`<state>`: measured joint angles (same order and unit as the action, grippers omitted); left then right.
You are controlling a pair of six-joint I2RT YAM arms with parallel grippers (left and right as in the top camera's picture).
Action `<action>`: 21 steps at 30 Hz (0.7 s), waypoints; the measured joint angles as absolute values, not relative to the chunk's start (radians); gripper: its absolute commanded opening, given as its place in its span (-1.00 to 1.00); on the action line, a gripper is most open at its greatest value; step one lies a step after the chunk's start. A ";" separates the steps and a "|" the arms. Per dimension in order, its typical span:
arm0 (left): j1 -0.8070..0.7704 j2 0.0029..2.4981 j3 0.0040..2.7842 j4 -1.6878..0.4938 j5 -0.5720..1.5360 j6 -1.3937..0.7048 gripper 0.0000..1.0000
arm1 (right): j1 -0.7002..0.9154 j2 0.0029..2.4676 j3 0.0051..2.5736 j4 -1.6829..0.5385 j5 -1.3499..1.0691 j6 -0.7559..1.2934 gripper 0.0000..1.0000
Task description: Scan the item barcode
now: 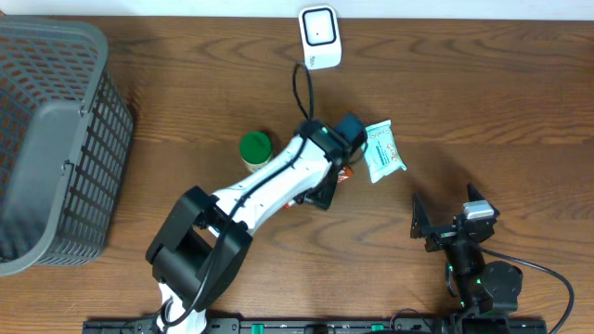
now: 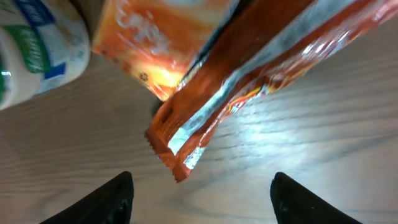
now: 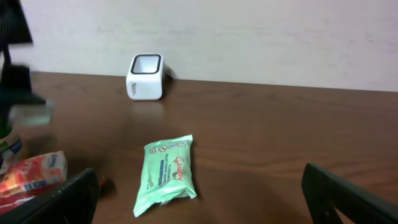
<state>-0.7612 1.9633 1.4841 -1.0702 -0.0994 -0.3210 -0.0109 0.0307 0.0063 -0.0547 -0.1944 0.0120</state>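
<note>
The left pincer (image 2: 202,183) hung with its dark fingers apart and nothing between them. It was just short of the glossy orange foil packet (image 2: 261,68), the likely item. The packet appeared to lie on the brown wood-grain desk (image 1: 483,111) near the centre of the overhead view, well apart from the white boxy barcode scanner (image 1: 319,37) at top centre.

Several things could go wrong from here. The foil looked slick and crinkled, so a grip on its thin crimped edge could slip or let the packet sag. Its shine threw bright glare, which might spoil a read. No barcode showed, so the packet might reach the scanner with the wrong face turned. The round white jar with a green lid (image 1: 255,148) stood just beside the packet and could be knocked by a closing finger.

The soft mint-green wipes pack (image 1: 383,154) lay flat and pillowy, near the packet on its right. The right pincer (image 3: 200,177), fingers wide apart and empty, sat raised at the lower right. A grey plastic mesh basket (image 1: 56,139) filled the left edge.
</note>
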 measured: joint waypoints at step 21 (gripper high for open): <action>-0.761 1.963 1.289 -0.807 -0.141 -0.114 0.56 | -0.011 0.031 0.006 -0.055 -0.194 0.012 0.98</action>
<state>-0.7612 1.9633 1.2892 -0.8070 -0.1413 -0.1143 -0.0109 0.0307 0.0063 -0.0547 -0.1944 0.0120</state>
